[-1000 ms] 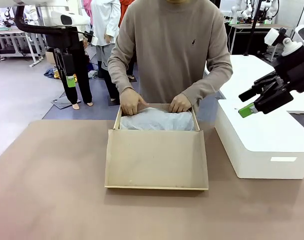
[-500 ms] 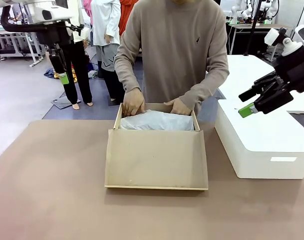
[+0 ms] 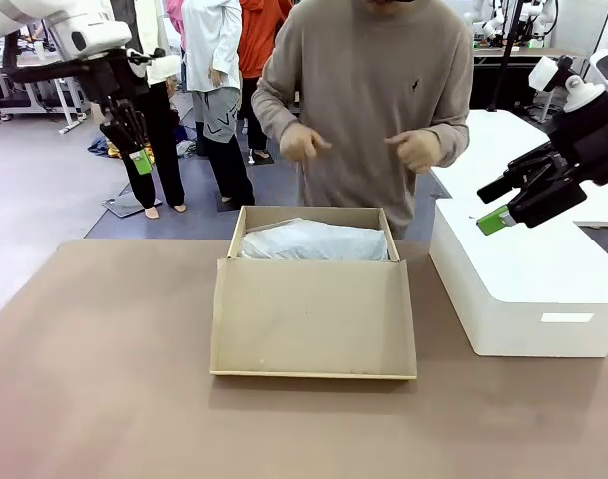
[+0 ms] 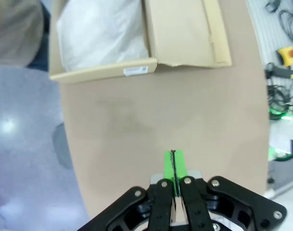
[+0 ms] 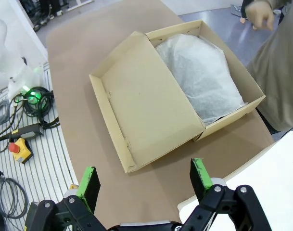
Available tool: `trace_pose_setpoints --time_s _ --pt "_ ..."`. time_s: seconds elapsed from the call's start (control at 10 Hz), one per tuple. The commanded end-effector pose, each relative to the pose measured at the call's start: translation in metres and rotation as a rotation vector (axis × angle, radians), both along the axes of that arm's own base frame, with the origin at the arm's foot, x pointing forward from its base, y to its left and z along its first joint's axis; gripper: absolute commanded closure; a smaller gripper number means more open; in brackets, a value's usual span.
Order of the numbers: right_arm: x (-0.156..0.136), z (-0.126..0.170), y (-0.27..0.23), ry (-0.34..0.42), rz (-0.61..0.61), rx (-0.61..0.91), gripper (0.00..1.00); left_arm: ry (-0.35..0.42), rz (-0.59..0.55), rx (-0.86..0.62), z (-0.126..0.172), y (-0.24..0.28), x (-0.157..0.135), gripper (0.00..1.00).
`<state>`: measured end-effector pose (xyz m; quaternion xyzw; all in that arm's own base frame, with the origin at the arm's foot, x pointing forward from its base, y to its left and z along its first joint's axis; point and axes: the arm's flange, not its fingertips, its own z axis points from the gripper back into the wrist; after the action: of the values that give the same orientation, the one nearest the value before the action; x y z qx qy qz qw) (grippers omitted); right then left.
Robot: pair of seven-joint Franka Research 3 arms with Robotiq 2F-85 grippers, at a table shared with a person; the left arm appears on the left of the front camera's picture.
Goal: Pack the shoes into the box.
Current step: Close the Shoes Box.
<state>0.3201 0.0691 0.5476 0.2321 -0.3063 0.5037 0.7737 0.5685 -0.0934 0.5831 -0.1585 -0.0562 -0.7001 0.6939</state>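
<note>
The brown cardboard box (image 3: 313, 299) sits mid-table, its flap lid lying open toward me. Crumpled white tissue paper (image 3: 313, 241) covers its inside; the shoes are hidden or out of view. The person's hands (image 3: 302, 142) hover apart above the box, touching nothing. My left gripper (image 3: 139, 160) hangs shut and empty high at the far left, off the table's corner; its wrist view shows the green pads (image 4: 173, 166) pressed together, with the box (image 4: 136, 67) farther off. My right gripper (image 3: 491, 205) stands open and empty over the white block, and its wrist view (image 5: 144, 178) looks down on the box (image 5: 136, 106).
A big white rectangular block (image 3: 523, 289) stands on the table right of the box, under my right gripper. Bare brown tabletop (image 3: 104, 379) spreads left of and in front of the box. Other people stand behind, off the table.
The person has lifted both hands off the box's far edge to chest height. My left gripper has shifted slightly at the upper left. The right arm has stayed still.
</note>
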Motion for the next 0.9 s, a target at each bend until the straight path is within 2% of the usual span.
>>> trace_pose_setpoints --time_s 0.0,0.1,0.2,0.6,0.7,0.8 --pt "0.003 0.0 0.0 -0.016 0.024 0.033 0.0 0.029 0.022 -0.018 -0.011 0.006 0.002 1.0" --pt "0.003 0.0 0.0 -0.016 0.024 0.033 0.0 0.035 0.122 0.076 -0.011 0.007 0.003 1.0" --pt "0.003 0.0 0.0 -0.016 0.024 0.033 0.0 0.014 0.0 -0.007 -0.007 0.0 0.003 1.0" --pt "0.003 0.0 0.0 -0.016 0.024 0.033 0.0 0.014 0.0 -0.007 -0.007 0.0 0.003 1.0" --pt "0.003 0.0 0.0 -0.016 0.024 0.033 0.0 0.019 0.017 0.011 -0.01 -0.003 0.005 1.0" --pt "0.003 0.0 0.0 -0.016 0.024 0.033 0.0 0.038 0.045 -0.039 -0.022 -0.001 0.013 1.0"
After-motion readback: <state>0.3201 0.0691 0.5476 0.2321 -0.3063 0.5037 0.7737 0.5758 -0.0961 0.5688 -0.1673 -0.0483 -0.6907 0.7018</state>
